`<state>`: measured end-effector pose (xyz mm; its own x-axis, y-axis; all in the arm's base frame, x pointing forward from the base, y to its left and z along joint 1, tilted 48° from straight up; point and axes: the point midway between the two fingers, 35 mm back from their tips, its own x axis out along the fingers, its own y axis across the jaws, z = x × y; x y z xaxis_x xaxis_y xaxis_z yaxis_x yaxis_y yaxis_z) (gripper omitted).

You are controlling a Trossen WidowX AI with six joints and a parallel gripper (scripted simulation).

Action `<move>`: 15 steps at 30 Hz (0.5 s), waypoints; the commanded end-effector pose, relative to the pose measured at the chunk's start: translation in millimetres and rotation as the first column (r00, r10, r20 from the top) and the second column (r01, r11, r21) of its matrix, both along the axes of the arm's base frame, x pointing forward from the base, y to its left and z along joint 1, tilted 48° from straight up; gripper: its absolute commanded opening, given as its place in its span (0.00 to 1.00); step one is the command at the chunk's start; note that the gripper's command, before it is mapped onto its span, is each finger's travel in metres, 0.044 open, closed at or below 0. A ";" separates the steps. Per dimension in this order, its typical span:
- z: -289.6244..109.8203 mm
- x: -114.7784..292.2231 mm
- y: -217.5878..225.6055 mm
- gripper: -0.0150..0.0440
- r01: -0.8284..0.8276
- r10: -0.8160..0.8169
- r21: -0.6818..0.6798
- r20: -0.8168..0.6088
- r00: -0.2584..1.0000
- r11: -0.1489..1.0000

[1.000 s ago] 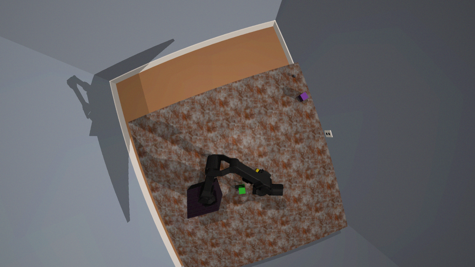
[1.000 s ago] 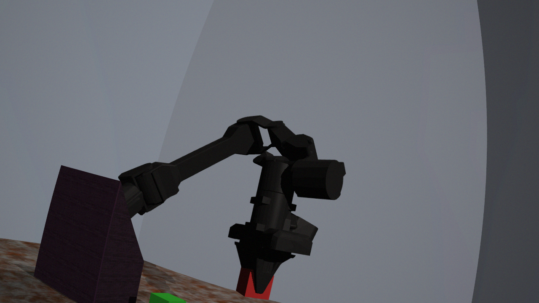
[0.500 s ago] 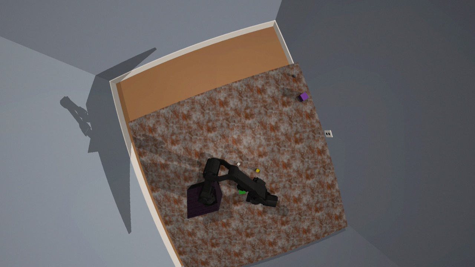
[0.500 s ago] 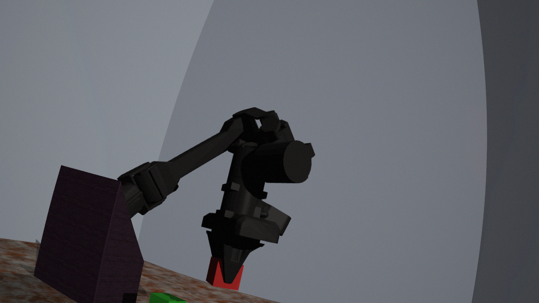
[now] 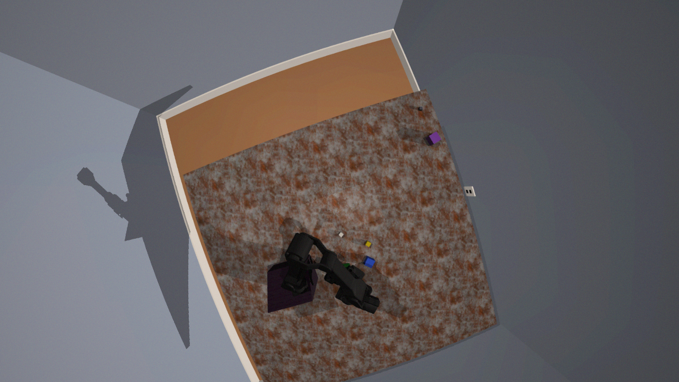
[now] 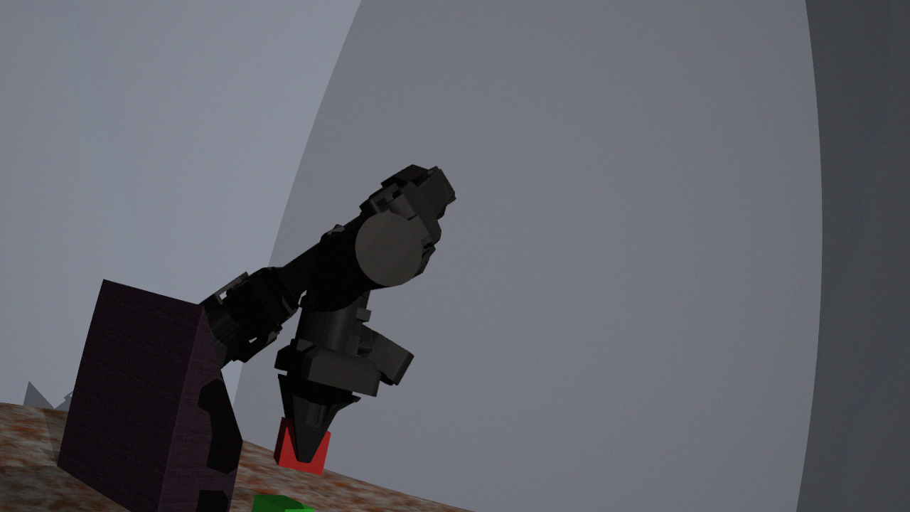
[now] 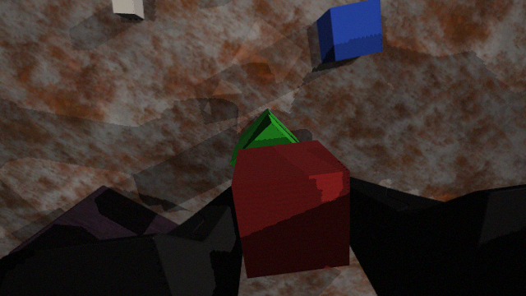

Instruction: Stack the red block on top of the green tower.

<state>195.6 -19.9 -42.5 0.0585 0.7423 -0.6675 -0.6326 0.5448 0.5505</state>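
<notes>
My gripper (image 6: 306,445) (image 7: 292,210) is shut on the red block (image 6: 321,451) (image 7: 283,177), one finger on each side. The block is in the air, higher than the green tower (image 6: 274,502) (image 7: 269,133) (image 5: 346,265), with a gap between them in the exterior view. There the tower shows only its top at the bottom edge, a little left of the block. In the wrist view the red block covers much of the tower, whose far corner shows beyond it. In the top view the arm hides the red block and most of the tower.
A blue block (image 5: 369,261) (image 7: 355,30) stands near the tower. A yellow block (image 5: 368,243) and a white block (image 5: 340,234) (image 7: 128,6) lie farther off. The dark purple arm base (image 5: 280,294) (image 6: 127,382) is beside the tower. A purple block (image 5: 434,138) is at the far edge.
</notes>
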 end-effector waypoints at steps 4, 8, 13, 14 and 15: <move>-5.1 -2.4 6.1 0.25 -0.008 0.008 -0.004 0.008 1.000 1.000; -11.4 -1.6 12.7 0.25 -0.008 0.008 -0.005 0.008 1.000 1.000; -23.6 -1.0 26.9 0.25 -0.008 0.008 -0.003 0.009 1.000 1.000; -24.4 -1.0 27.9 0.25 -0.008 0.008 -0.003 0.009 1.000 1.000; -24.7 -1.0 28.3 0.25 -0.008 0.009 -0.003 0.009 1.000 1.000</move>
<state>197.1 0.5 -60.6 0.0650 0.7335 -0.6765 -0.6509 0.5451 0.5284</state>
